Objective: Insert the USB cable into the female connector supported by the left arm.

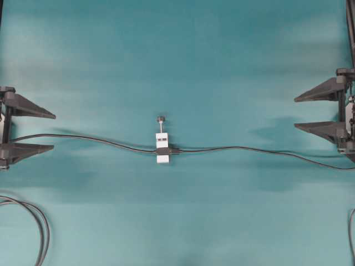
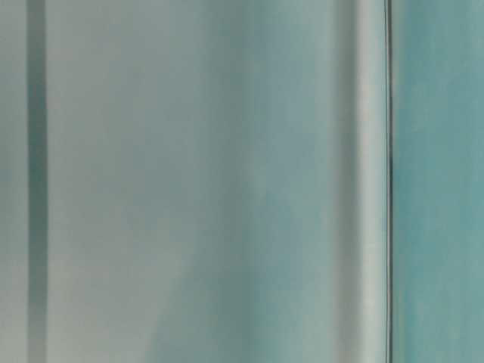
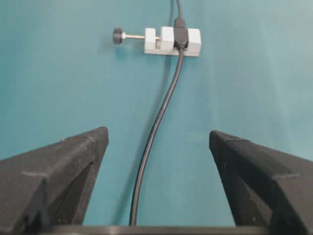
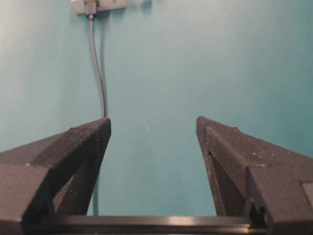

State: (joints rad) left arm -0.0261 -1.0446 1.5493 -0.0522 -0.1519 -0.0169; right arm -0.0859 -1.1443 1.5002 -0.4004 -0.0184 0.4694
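A small white clamp block (image 1: pixel 162 158) (image 3: pixel 194 41) with a screw knob (image 1: pixel 161 118) sits mid-table. It holds the black female connector (image 1: pixel 164 150) (image 3: pixel 180 35), whose thicker black lead (image 1: pixel 83 138) (image 3: pixel 156 127) runs left, on the table beneath my left gripper (image 1: pixel 54 132) (image 3: pixel 157 132). The thin USB cable (image 1: pixel 249 148) (image 4: pixel 98 68) comes from the right, and its plug (image 1: pixel 176 149) (image 4: pixel 90 8) meets the connector with no gap visible. Both grippers are open and empty. My right gripper (image 1: pixel 295 113) (image 4: pixel 153 119) hovers at the right edge, far from the block.
Thicker looped black cables (image 1: pixel 39 227) lie at the bottom left corner, and another cable (image 1: pixel 351 233) shows at the bottom right edge. The table is covered in teal cloth. The table-level view is a blur with nothing recognisable.
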